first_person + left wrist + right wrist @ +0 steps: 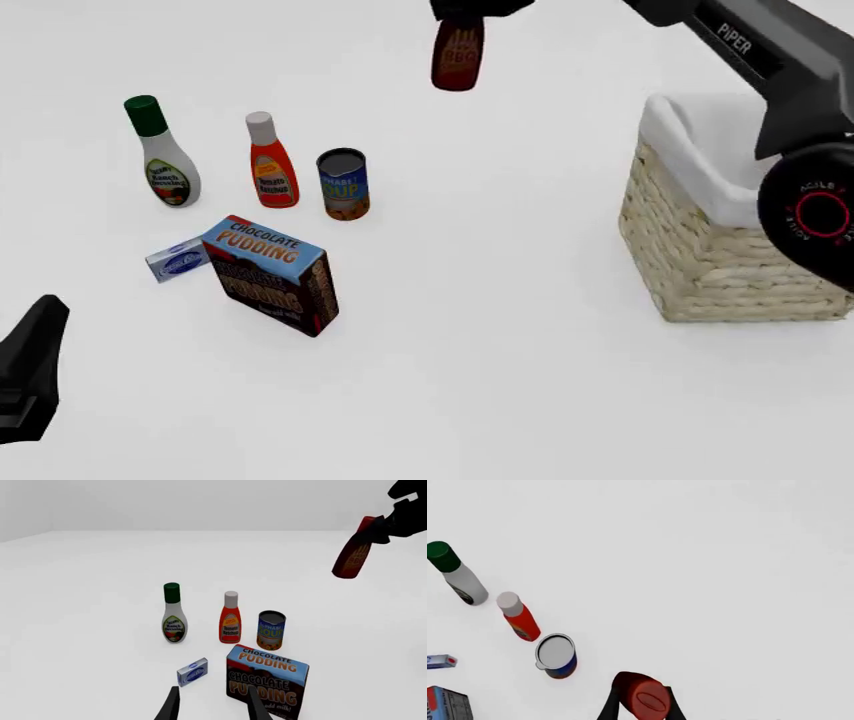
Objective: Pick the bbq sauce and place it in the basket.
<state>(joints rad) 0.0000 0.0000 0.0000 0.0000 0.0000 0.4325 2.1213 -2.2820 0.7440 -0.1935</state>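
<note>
The bbq sauce (457, 57), a slim dark red-brown bottle, hangs high above the table at the far centre, held by its top in my right gripper (470, 10), which is shut on it. The left wrist view has the bbq sauce (353, 554) tilted in the air, and the right wrist view looks down on its red cap (644, 697) between the fingers. The basket (707, 240), woven wicker with white lining, stands at the right, apart from the bottle. My left gripper (212, 707) is open low at the near left, holding nothing.
On the left stand a white ranch bottle with a green cap (162, 155), an orange-red ketchup bottle (270, 165) and a soup can (343, 184). Nearer lie a chocolate pudding box (274, 273) and a small blue-white box (176, 260).
</note>
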